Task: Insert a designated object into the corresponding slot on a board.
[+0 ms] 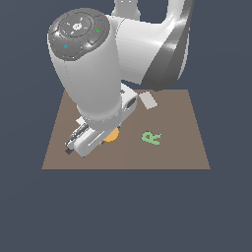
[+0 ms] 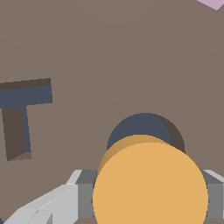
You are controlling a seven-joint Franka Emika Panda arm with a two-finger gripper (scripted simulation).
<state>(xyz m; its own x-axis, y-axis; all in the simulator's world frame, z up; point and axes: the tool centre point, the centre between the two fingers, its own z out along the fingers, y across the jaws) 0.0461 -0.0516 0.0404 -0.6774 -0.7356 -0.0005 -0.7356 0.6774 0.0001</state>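
Bkgd: plain dark slate-blue backdrop [image 1: 29, 211] on all sides, no walls, floor seams, furniture or windows. Flat, even lighting w/ soft shading, no hard shadows. Same blue-grey shows thru the cutouts in wrist view.

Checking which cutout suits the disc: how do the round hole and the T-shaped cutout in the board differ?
The round hole is a circle; the T-shaped cutout has a bar and a stem with straight edges. The round hole is partly hidden by the orange disc held in the gripper; the T-shaped cutout lies off to the side with nothing over it. Both are dark recesses in the brown board.
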